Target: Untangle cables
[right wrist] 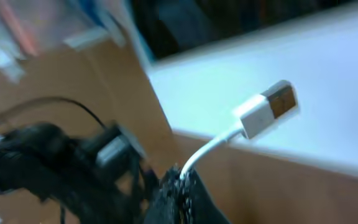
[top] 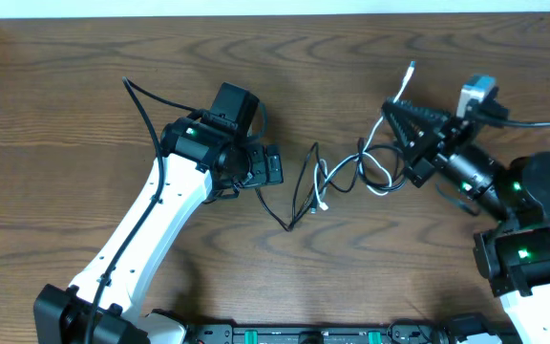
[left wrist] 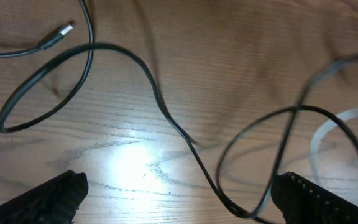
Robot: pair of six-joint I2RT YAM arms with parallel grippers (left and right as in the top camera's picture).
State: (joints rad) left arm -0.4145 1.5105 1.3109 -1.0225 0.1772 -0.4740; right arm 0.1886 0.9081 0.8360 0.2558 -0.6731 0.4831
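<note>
**Cable tangle, mid-table: white cord gripped at one end**

Item: the cables (top: 337, 177), thin cords in loose overlapping loops on the wooden table (top: 65, 96). They lie between the two arms, near the middle of the overhead view.

- White cable (top: 405, 84): one stretch rises from the tangle to the right gripper. A short tail sticks out past the fingertips and ends in a white USB plug (right wrist: 271, 107) with a metal tip, held off the table. Lower down, this cord loops through the black ones.
- Black cable (left wrist: 148, 74): partly lifted off the wood in a long S-curve, with a narrow loop at one side and a wider ring at the other. The ring crosses a pale, blurred cord. A small plug end (left wrist: 58, 36) rests near the top edge of the left wrist view. How many black cords there are cannot be told.

Right gripper (top: 390, 107): pinched tight on the white cable, at the tangle's right edge.

Left gripper (top: 273, 164): jaws spread wide and holding nothing, just left of the tangle. Its dark fingertips (left wrist: 48, 199) straddle the black cable without touching it.
</note>
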